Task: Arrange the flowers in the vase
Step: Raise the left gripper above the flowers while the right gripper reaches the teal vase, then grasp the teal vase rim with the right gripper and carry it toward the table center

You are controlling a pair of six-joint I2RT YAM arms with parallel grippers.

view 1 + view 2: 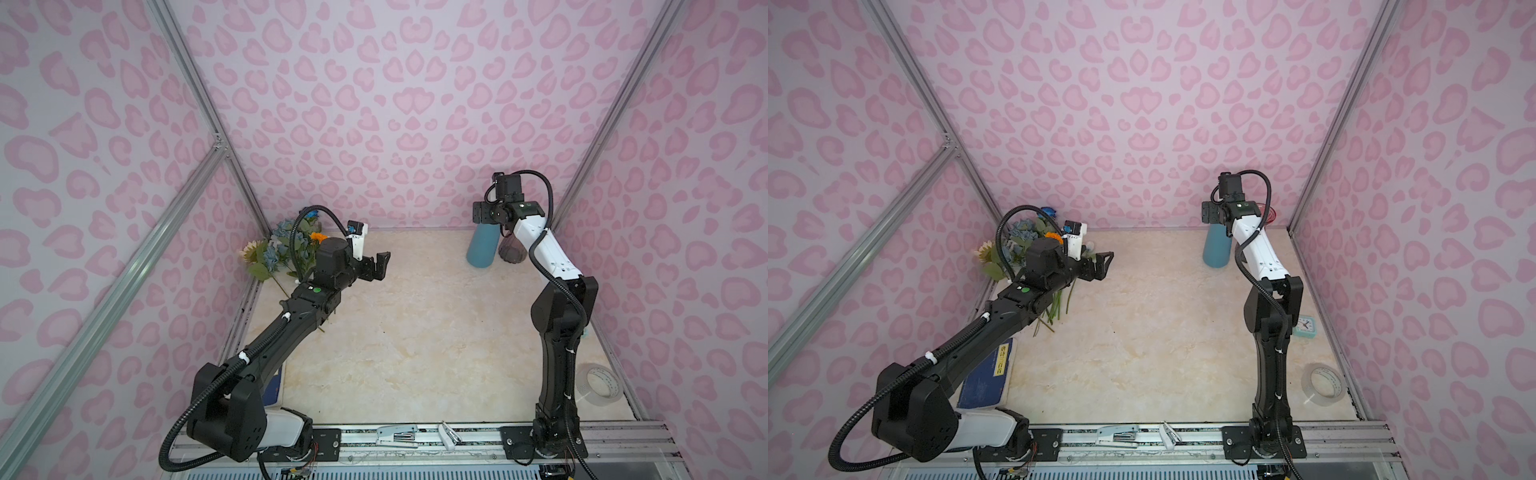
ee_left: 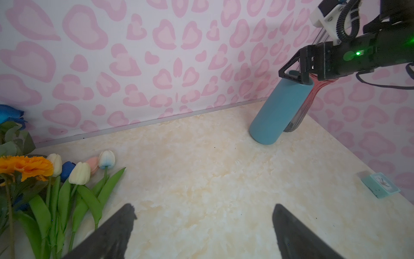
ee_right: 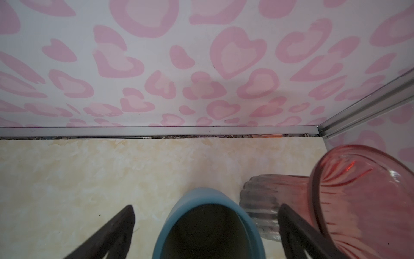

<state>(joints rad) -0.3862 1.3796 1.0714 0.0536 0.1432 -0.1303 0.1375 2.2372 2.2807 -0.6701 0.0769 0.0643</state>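
A back wall (image 1: 374, 104), a left wall (image 1: 62, 187) and a right wall (image 1: 715, 208) closed in the cell, all pale lilac-white printed with pink heart-like leopard spots. Silver aluminium posts (image 1: 195, 87) ran up the two rear corners, and a diagonal brace (image 1: 124, 286) of the same profile crossed the left wall. The surface (image 1: 415, 332) was glossy cream with a marbled pattern, edged at the back wall by a metal strip (image 3: 156, 130). Along the near edge lay an aluminium rail (image 1: 623, 436), a slotted grille (image 1: 374, 475) below it. The light was soft and even
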